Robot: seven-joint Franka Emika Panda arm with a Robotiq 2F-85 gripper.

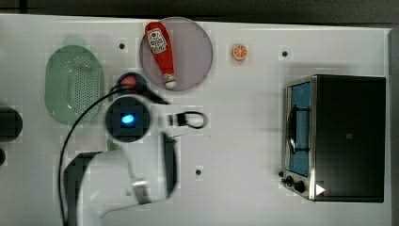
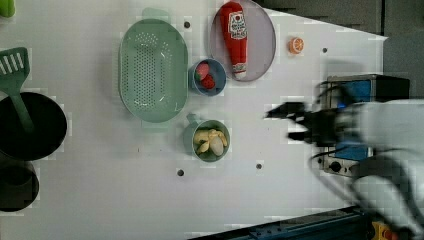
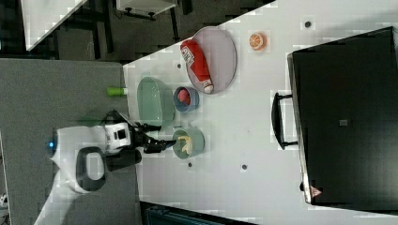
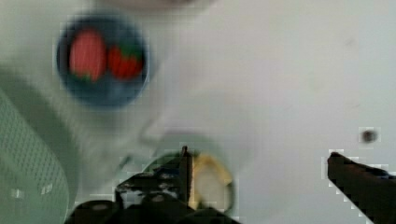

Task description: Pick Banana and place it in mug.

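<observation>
The banana [image 2: 211,142] already lies inside the mug [image 2: 192,141], which stands on the table [image 2: 125,200] just beside the green colander [image 2: 153,70] and near the blue bowl [image 2: 221,85] of red fruit. The pincer [image 2: 292,122] hangs with its fingers spread wide and nothing between them, well apart from the mug toward the left view's right. By my reckoning the job is done, with only pulling the arm away left.
</observation>
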